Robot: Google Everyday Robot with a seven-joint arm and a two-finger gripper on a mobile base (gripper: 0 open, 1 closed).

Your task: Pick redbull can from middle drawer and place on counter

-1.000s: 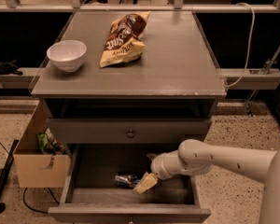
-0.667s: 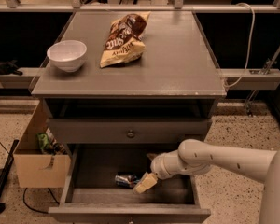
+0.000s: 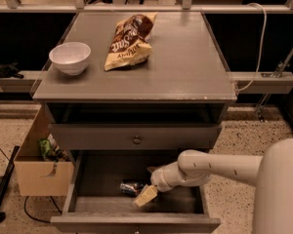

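Note:
The redbull can [image 3: 131, 186] lies on its side on the floor of the open middle drawer [image 3: 95, 179], near the middle. My gripper [image 3: 145, 195] reaches down into the drawer from the right and sits right next to the can, at its right end. The pale fingers [image 3: 146, 196] point down and left toward the drawer's front. The counter [image 3: 185, 57] is the grey cabinet top above.
On the counter stand a white bowl [image 3: 70, 57] at the left and a yellow-brown chip bag [image 3: 129, 40] in the middle. The drawer above has a round knob [image 3: 136, 140]. A cardboard box [image 3: 36, 167] sits on the floor left of the cabinet.

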